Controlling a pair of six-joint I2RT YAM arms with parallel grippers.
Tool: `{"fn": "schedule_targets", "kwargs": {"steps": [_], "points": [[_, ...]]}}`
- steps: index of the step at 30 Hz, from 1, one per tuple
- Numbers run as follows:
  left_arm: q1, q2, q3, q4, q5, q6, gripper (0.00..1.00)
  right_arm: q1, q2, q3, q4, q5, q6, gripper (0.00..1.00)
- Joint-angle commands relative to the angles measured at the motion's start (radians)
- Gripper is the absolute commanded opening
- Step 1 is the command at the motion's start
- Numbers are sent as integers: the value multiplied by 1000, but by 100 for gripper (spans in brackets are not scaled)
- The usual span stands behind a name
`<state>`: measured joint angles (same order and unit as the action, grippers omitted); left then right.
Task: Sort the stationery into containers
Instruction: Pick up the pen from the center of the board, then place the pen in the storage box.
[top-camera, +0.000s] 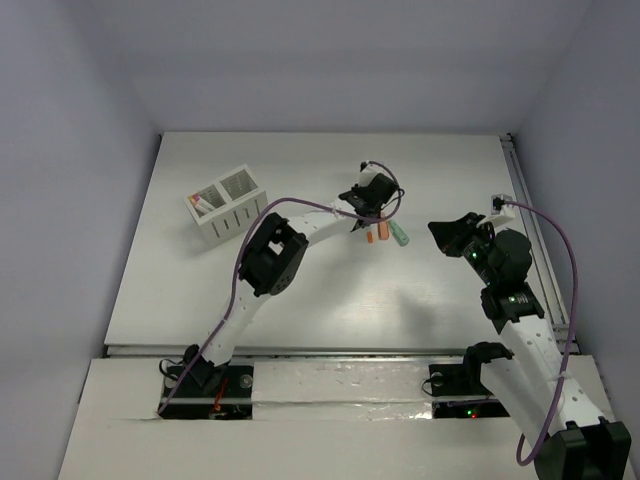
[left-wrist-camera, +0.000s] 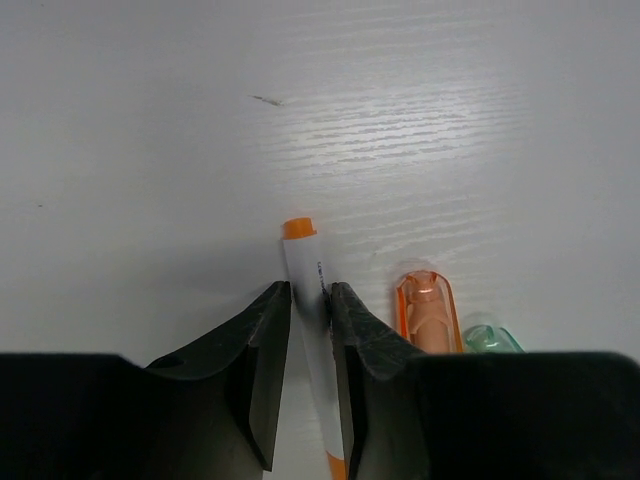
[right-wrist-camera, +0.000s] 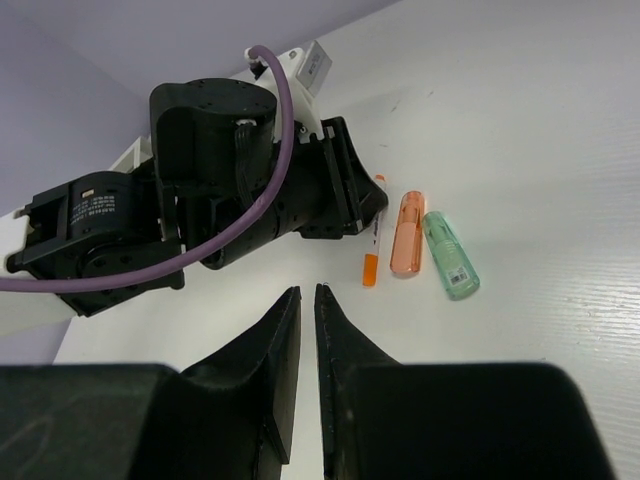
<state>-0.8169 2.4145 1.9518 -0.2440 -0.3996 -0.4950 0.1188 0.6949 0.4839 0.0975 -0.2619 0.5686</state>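
Observation:
A thin white pen (left-wrist-camera: 303, 262) with orange ends lies flat on the white table, and my left gripper (left-wrist-camera: 310, 292) is closing on its middle, a finger on each side. Just right of it lie a stubby orange marker (left-wrist-camera: 426, 315) and a mint-green marker (left-wrist-camera: 490, 340), side by side; the right wrist view shows the orange one (right-wrist-camera: 406, 234) and the mint one (right-wrist-camera: 450, 255) too. The white two-compartment organiser (top-camera: 228, 203) stands at the back left with a pen inside. My right gripper (right-wrist-camera: 308, 292) hovers near the markers, shut, nothing between its fingers.
A metal rail (top-camera: 530, 240) runs along the table's right edge, with a small white block (top-camera: 503, 203) by it. Purple cables loop over both arms. The left arm's elbow (top-camera: 272, 255) stretches between the organiser and the markers.

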Motion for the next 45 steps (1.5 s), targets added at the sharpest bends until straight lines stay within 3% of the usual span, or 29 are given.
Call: {"fn": "schedule_targets", "kwargs": {"steps": [1, 7, 9, 11, 14, 17, 21, 27, 33, 39, 45], "points": [[33, 24, 33, -37, 8, 13, 22, -2, -8, 41, 51, -11, -9, 17], [33, 49, 49, -69, -1, 27, 23, -2, -11, 41, 50, -8, -9, 17], [33, 48, 48, -69, -10, 33, 16, -2, -11, 42, 47, -8, -9, 17], [33, 41, 38, -69, -24, 39, 1, -2, -12, 42, 47, -10, -10, 17], [33, 0, -5, -51, -50, 52, 0, -2, -12, 42, 48, -8, -10, 17], [33, -109, -94, 1, -80, 76, 0, -2, -11, 42, 48, -11, -9, 17], [44, -366, -240, 103, -157, 124, 0, -2, -12, 41, 51, -11, -9, 17], [175, -700, -419, 167, -254, 147, 0, -2, -17, 41, 50, -13, -7, 17], [447, -951, -645, 324, -323, 160, 0, -2, -25, 38, 56, -22, -3, 17], [591, -974, -763, 494, -485, 320, 0, -2, -17, 35, 67, -31, 2, 17], [648, -948, -827, 603, -509, 372, 0, -2, -5, 32, 79, -36, 7, 17]]}}
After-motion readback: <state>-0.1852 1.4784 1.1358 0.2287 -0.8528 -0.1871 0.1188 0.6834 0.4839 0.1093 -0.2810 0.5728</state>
